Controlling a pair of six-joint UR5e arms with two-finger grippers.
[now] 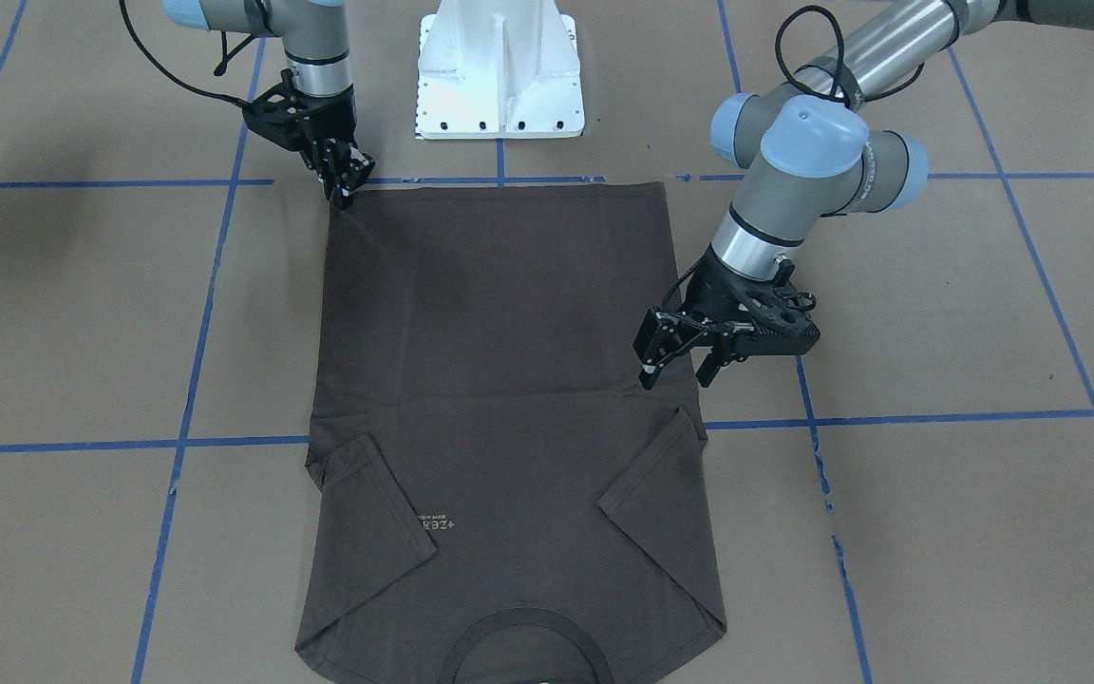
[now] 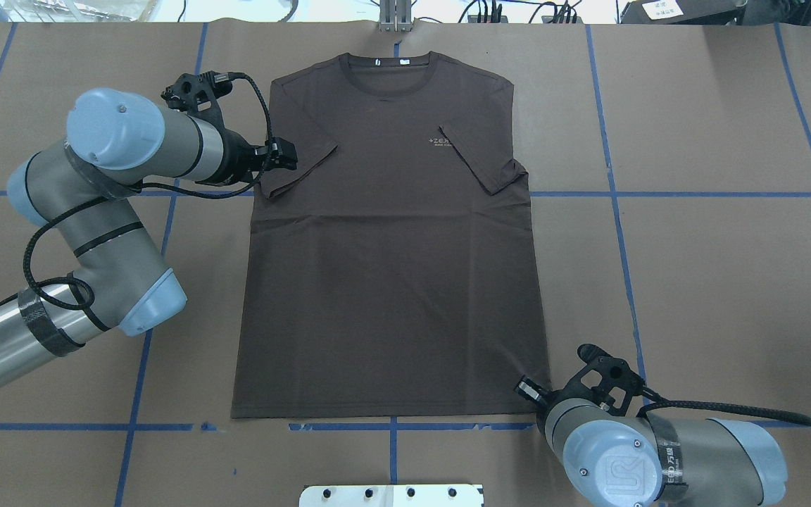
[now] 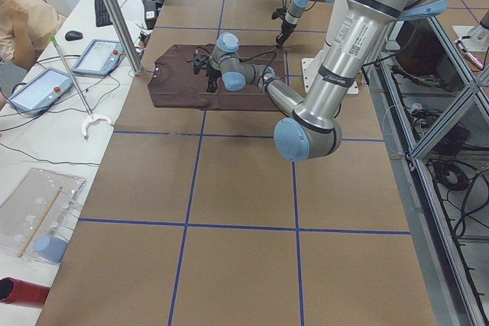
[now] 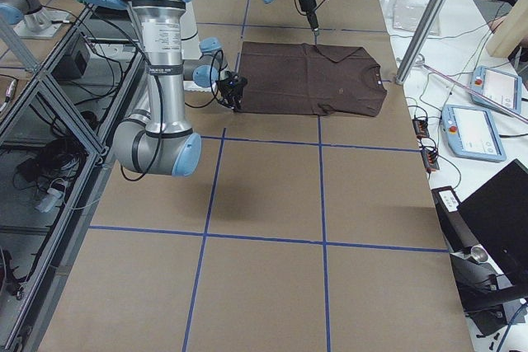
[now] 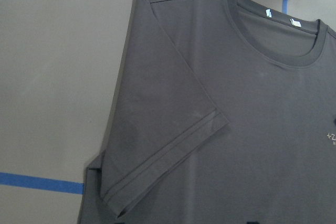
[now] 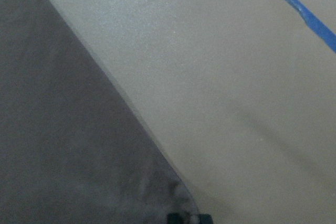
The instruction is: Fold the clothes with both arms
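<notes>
Left gripper (image 1: 675,378) hung released just above the shirt (image 1: 509,313), beside its folded sleeve (image 1: 653,484); right gripper (image 1: 346,185) was still closing on the hem corner (image 1: 342,207) beneath it. Lifting unevenly might drag the thin cloth askew across the bench (image 1: 936,313).

T-shirt (image 2: 391,282) chest logo (image 2: 441,141): pale print, starts "+ZE"; rest + small line below too tiny to read. Upside down in front-facing view. Right arm (image 2: 708,451) joint cap (image 2: 610,470): embossed "UR" mark. Black band (image 2: 668,458) beside it: white chars, illegible. Neck tags (image 2: 391,62): print can't be read.
</notes>
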